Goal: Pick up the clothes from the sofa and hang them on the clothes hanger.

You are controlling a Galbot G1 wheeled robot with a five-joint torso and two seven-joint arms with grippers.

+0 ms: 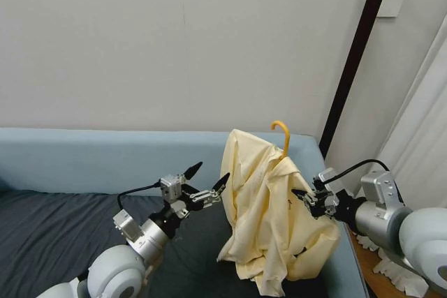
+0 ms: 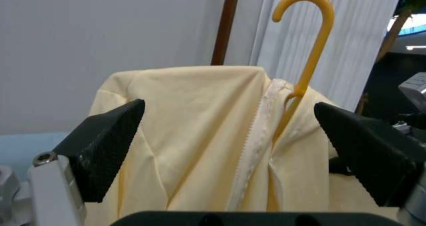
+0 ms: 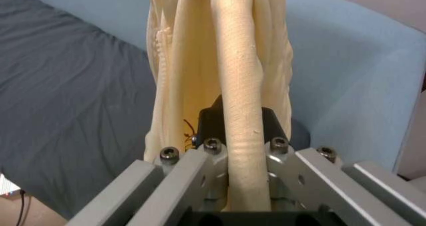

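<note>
Already the jacket [image 1: 265, 221] sits on its hanger [image 1: 282, 134], off the sofa [image 1: 105, 162]; my right gripper [image 1: 305, 202] has jaws clamped on the cloth, left gripper [image 1: 209, 176] jaws apart nearby. Racking it remains, I judge.

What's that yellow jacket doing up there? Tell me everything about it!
The yellow jacket is pale, soft-looking cloth, crumpled into folds, with a zipper running down it. It drapes over a yellow hanger whose hook sticks up above the collar. It hangs upright over the sofa. The right gripper is shut on a fold at its side. The open left gripper sits beside it, not touching.
</note>
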